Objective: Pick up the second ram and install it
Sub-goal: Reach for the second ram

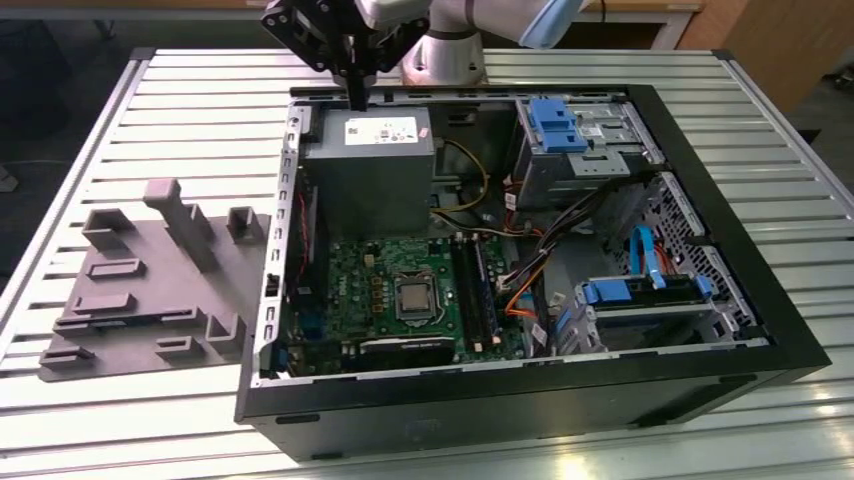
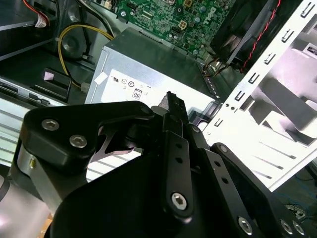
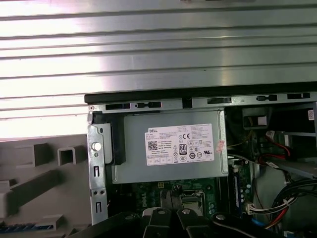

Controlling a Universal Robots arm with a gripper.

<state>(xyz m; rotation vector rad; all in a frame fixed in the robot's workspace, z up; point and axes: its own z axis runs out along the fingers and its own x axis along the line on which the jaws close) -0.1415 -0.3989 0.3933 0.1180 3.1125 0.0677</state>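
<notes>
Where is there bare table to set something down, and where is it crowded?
Bare slats of the table lie beyond the grey tray and in front of it; a narrower strip runs at the exterior view's right of the computer case. Inside the case is crowded: motherboard, cables, drive cages, with the hand over the power supply.

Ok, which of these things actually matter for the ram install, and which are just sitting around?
For the job:
- gripper, over the case edge by the power supply
- long black memory slots on the motherboard

Just lying about:
- power supply
- blue-tabbed drive cage
- grey tray beside the case
</notes>
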